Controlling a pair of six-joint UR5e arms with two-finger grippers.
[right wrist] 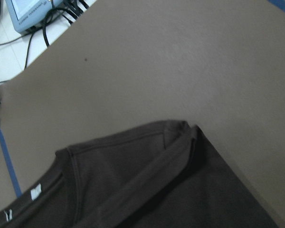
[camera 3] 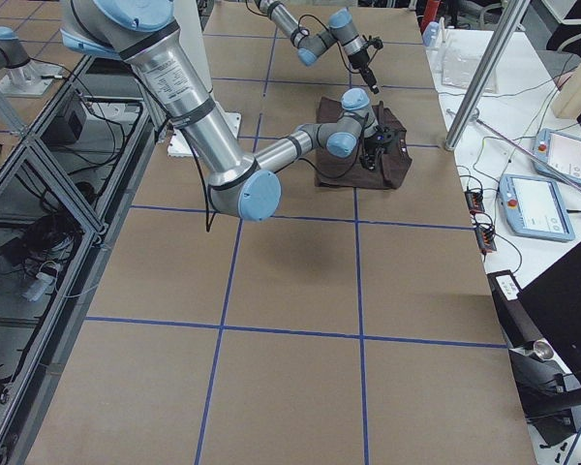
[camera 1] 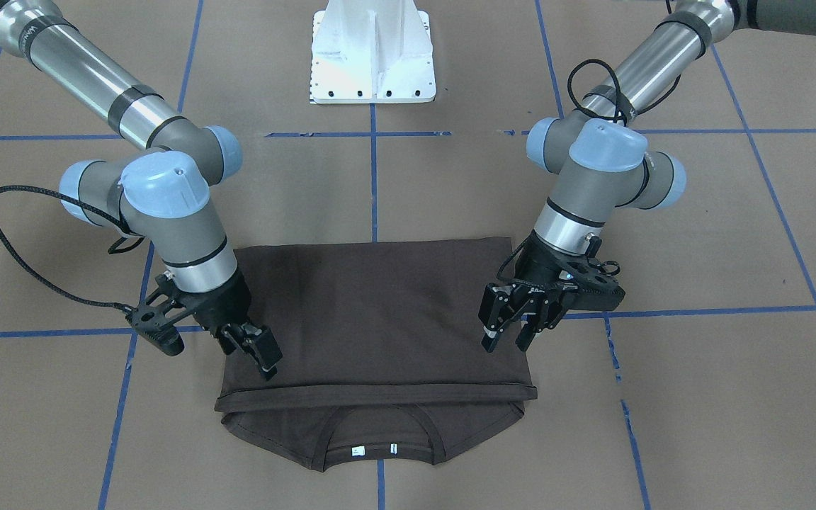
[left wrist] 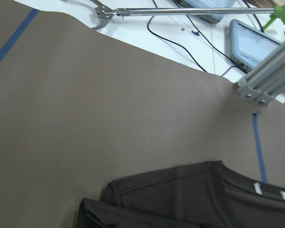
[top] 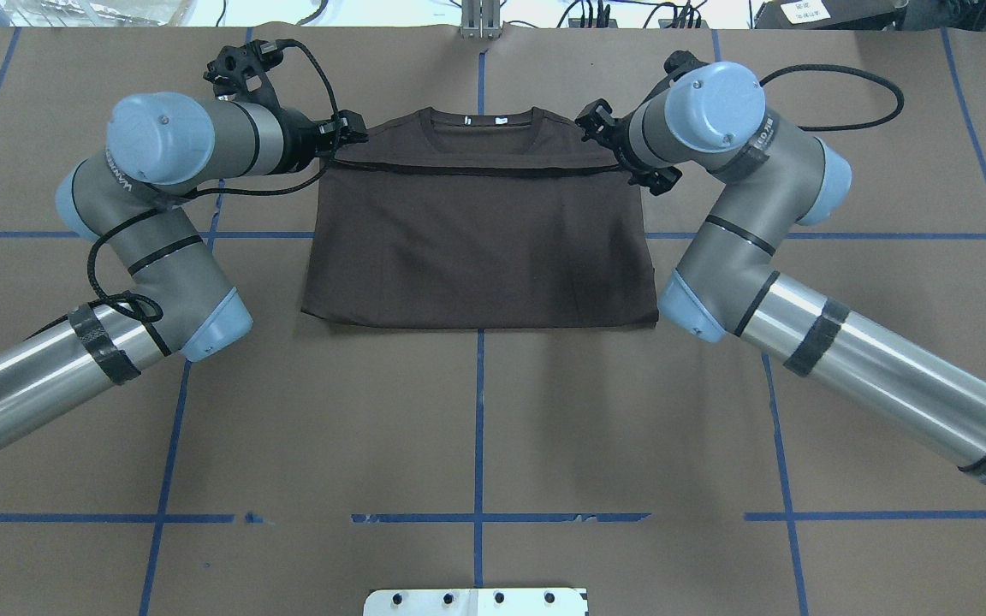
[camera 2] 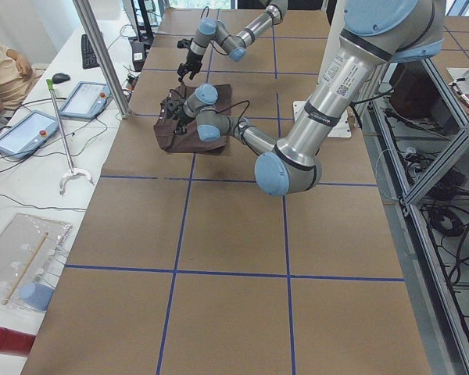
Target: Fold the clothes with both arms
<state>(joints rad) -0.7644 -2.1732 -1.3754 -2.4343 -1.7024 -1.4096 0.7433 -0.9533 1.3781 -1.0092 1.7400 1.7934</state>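
Observation:
The dark brown T-shirt [camera 1: 380,312] lies flat on the brown table, its lower half folded up over the chest. The collar with white tags [camera 1: 372,450] sticks out past the folded hem, on the side away from the robot. The shirt also shows in the overhead view [top: 476,248]. My left gripper [camera 1: 508,343] hangs open just above its corner of the folded hem, also seen from overhead [top: 347,135]. My right gripper [camera 1: 256,358] hovers over the opposite hem corner with its fingers apart, holding nothing. Both wrist views show the shirt's collar with its white tags and no fingers.
The white pedestal base [camera 1: 372,64] stands at the robot's side of the table. Blue tape lines [top: 480,428] grid the brown surface. Beyond the far edge are tablets [camera 2: 82,98], cables and an aluminium post [camera 3: 474,77], with an operator's arm at the side table.

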